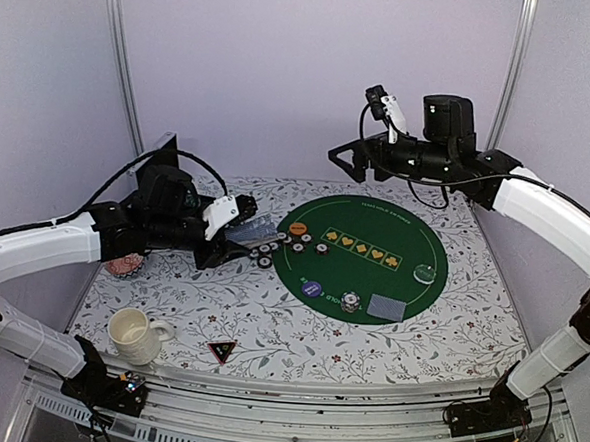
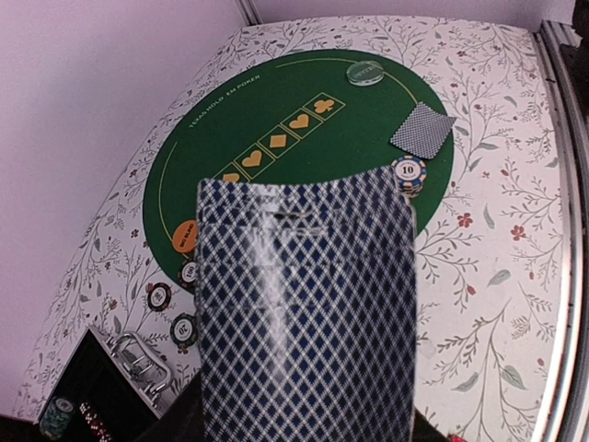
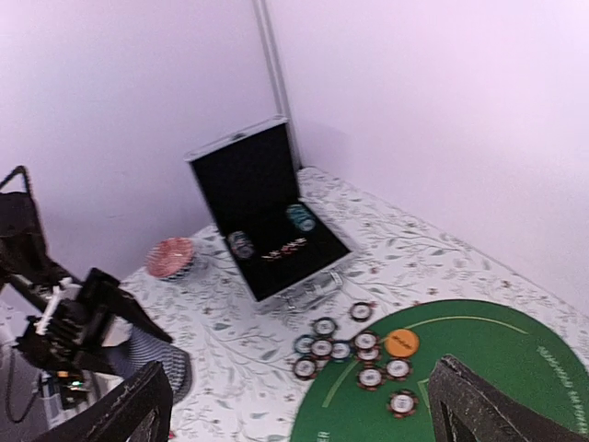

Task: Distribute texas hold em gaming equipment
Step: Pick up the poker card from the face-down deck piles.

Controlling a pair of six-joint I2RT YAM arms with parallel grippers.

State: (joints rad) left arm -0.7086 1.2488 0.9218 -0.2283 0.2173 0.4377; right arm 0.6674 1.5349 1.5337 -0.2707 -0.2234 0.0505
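My left gripper [image 1: 236,235] is shut on a stack of blue diamond-backed playing cards [image 2: 304,313], held well above the table beside the left rim of the round green poker mat [image 1: 375,226]. The cards hide its fingers in the left wrist view. Loose poker chips [image 1: 271,250] lie at the mat's left edge by an orange button [image 1: 298,227]. On the mat sit a blue button [image 1: 313,288], a chip stack [image 1: 350,302] and a small card pile [image 1: 387,307]. A black triangular marker [image 1: 221,351] lies near the front. My right gripper [image 3: 308,414] hangs open and empty, high over the back of the table.
An open black case [image 3: 262,212] with chips inside stands at the back left. A pink dish [image 1: 125,264] sits by the left arm and a cream mug [image 1: 133,333] at the front left. A green disc [image 1: 424,273] lies on the mat's right side.
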